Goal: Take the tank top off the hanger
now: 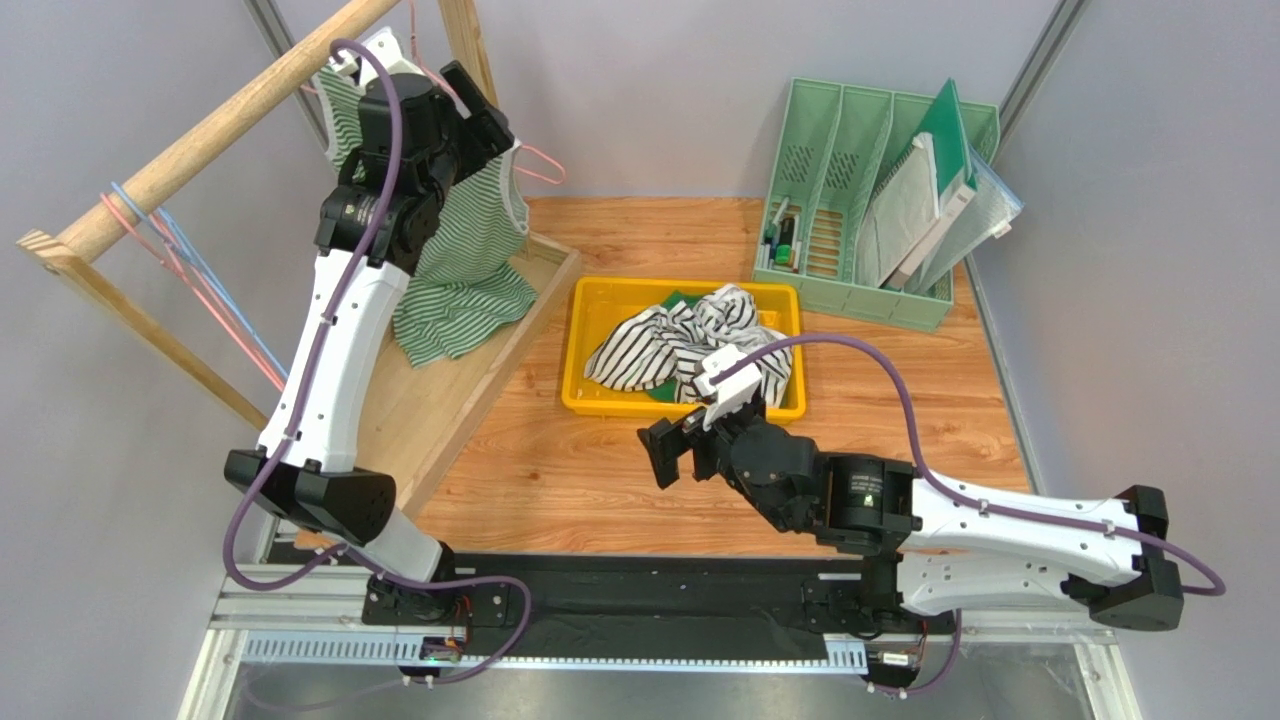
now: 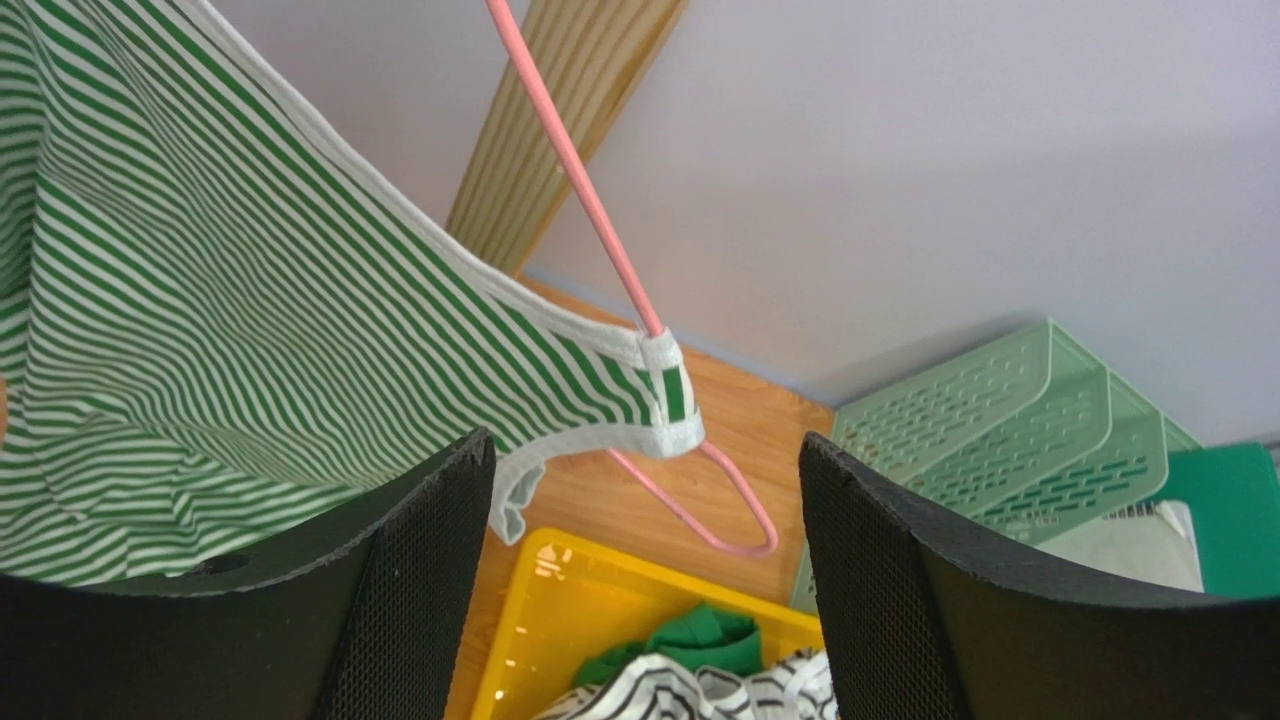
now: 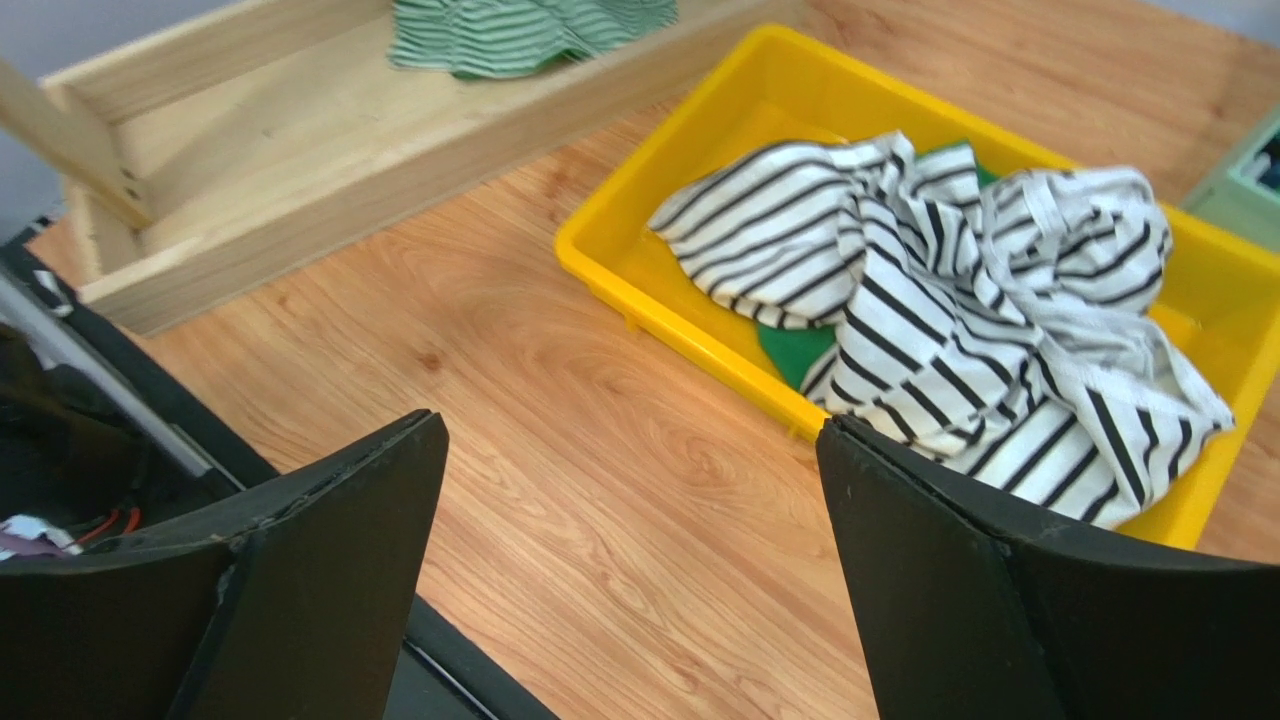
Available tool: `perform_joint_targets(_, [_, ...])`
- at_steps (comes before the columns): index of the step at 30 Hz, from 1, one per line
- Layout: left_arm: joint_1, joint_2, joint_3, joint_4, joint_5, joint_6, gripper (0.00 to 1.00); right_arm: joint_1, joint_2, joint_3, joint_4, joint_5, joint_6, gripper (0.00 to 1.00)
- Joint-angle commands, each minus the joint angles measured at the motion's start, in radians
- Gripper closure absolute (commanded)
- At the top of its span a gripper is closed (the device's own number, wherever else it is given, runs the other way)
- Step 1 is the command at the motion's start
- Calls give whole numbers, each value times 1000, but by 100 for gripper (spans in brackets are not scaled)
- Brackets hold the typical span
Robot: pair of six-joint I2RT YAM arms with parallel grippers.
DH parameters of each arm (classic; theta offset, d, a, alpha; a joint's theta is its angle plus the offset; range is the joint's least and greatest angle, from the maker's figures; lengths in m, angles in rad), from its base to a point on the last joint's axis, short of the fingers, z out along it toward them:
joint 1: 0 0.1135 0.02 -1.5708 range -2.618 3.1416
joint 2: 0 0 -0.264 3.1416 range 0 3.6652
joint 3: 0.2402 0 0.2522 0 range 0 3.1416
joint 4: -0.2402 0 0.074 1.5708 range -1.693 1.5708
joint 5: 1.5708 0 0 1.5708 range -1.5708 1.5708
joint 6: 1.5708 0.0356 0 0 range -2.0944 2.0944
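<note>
- Your left gripper (image 2: 643, 480) sits closest to the lens in the left wrist view. Its black, mesh-faced fingers (image 2: 406, 600) are spread wide with nothing clamped between them.
- You can see the green-and-white striped tank top (image 2: 226, 345) above and to the left of that gap. Its cloth runs down to the edge of the left-hand finger, but you cannot tell whether the two touch.
- One white-edged strap of the tank top is looped over the shoulder end of the thin pink wire hanger (image 2: 579, 180), so the garment is on the hanger.
- From the top camera, the hanger hangs on the slanted round wooden rail (image 1: 211, 135). The tank top drapes down from it, and its lower part lies bunched on the rack's flat wooden base board (image 1: 406, 405).
- Your right gripper (image 3: 631, 450) hovers low over the wood-grain table (image 3: 601, 495) with its jaws fully open, holding nothing.
- Just beyond it stands the yellow plastic tray (image 3: 676, 135), holding a crumpled black-and-white striped garment (image 3: 932, 285).
- At the table's far right corner you have a pale green plastic file organiser (image 1: 842, 150).
</note>
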Motion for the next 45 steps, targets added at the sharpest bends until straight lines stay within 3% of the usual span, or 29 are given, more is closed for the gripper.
perform_joint_targets(1, [1, -17, 25, 119, -87, -14, 23, -77, 20, -37, -38, -65, 105, 0])
perform_joint_targets(8, [1, 47, 41, 181, -122, -7, 27, -124, 80, 1, -116, -141, 209, 0])
perform_joint_targets(17, [1, 112, 83, 234, -254, 1, 29, -149, 202, 176, -438, 130, 384, 0])
perform_joint_targets(20, [1, 144, 121, 247, -269, 22, 30, -155, 189, 159, -445, 202, 389, 0])
perform_joint_targets(31, [1, 216, 146, 273, -337, 10, 34, -157, 26, 79, -359, 148, 237, 0])
perform_joint_targets(34, [1, 239, 162, 291, -320, 7, 38, -158, 3, 65, -353, 138, 211, 0])
perform_joint_targets(40, [1, 263, 181, 294, -314, -13, 58, -157, -47, 64, -367, 136, 220, 0])
perform_joint_targets(45, [1, 244, 190, 288, -298, -19, 81, -158, -83, 59, -363, 139, 206, 0])
